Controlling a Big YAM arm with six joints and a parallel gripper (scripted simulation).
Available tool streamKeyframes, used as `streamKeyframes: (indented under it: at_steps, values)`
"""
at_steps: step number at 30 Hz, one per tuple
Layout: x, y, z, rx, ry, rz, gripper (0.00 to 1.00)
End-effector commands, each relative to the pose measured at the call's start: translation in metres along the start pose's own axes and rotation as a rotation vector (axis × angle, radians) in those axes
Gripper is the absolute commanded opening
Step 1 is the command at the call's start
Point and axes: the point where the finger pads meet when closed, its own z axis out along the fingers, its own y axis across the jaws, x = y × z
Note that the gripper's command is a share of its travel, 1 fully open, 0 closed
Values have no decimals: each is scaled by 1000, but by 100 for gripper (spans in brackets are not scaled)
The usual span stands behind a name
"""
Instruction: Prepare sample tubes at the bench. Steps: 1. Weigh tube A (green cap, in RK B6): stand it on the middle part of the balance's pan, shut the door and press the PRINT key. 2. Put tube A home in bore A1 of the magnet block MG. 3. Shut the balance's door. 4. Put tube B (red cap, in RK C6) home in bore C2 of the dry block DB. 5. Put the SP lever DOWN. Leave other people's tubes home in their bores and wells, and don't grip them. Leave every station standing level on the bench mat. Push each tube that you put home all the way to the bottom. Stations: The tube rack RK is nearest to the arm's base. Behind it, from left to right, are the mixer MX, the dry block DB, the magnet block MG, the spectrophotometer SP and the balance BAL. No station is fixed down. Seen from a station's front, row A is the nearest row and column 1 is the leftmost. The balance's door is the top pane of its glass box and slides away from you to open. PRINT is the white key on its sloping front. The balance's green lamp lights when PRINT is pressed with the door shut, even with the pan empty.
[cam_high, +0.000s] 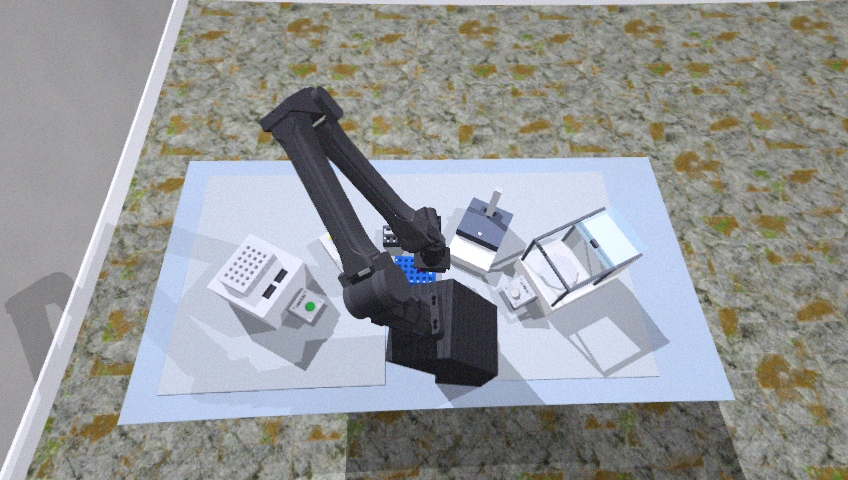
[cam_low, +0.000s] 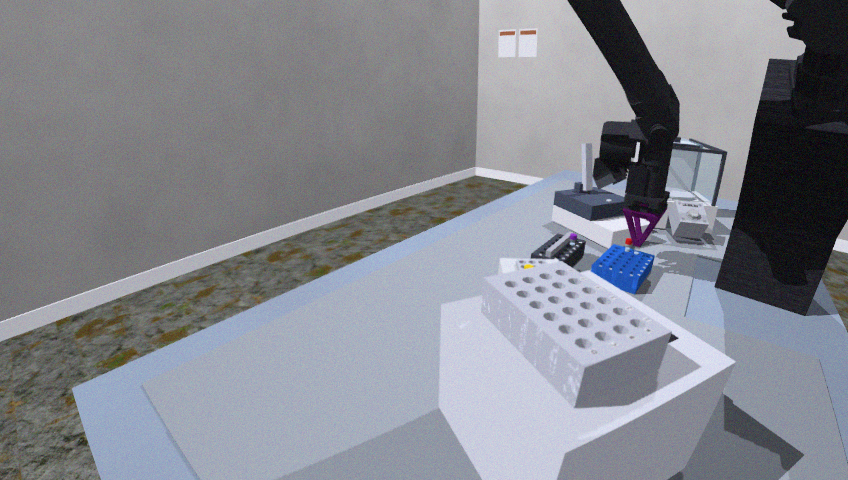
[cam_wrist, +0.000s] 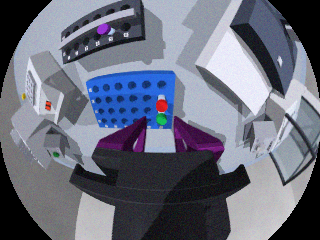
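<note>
Tube A's green cap (cam_wrist: 161, 119) and tube B's red cap (cam_wrist: 161, 105) (cam_low: 628, 241) stand in the rack's (cam_high: 407, 268) (cam_low: 615, 274) (cam_wrist: 170, 79) rightmost column, green nearest. My gripper (cam_wrist: 160, 120) (cam_low: 637, 244) is partly open and empty, pointing down, its tips apparently on either side of the green cap; their exact height is unclear. The magnet block (cam_high: 390, 243) (cam_wrist: 142, 22) holds a purple-capped tube (cam_wrist: 103, 29) (cam_low: 573, 236). The dry block (cam_high: 332, 252) (cam_low: 507, 265) holds a yellow-capped tube (cam_low: 528, 267). The spectrophotometer's lever (cam_high: 494, 202) (cam_low: 586, 166) stands up. The balance's door (cam_high: 612, 233) is slid back, open; its pan (cam_high: 559, 268) is empty.
The mixer (cam_high: 261, 308) (cam_low: 505, 380) stands far left with a green-button box (cam_high: 307, 308) beside it. The spectrophotometer (cam_high: 473, 252) (cam_wrist: 227, 65) stands right of the rack. The balance's key box (cam_high: 518, 292) is in front of its glass box. The arm hides part of the rack in the top view.
</note>
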Motion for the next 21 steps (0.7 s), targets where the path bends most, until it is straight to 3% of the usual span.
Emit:
streamKeyframes:
  at_steps: [1, 21]
  values:
    - [1, 1, 7, 1, 2, 2, 36]
    - [6, 1, 13, 3, 9, 7, 36]
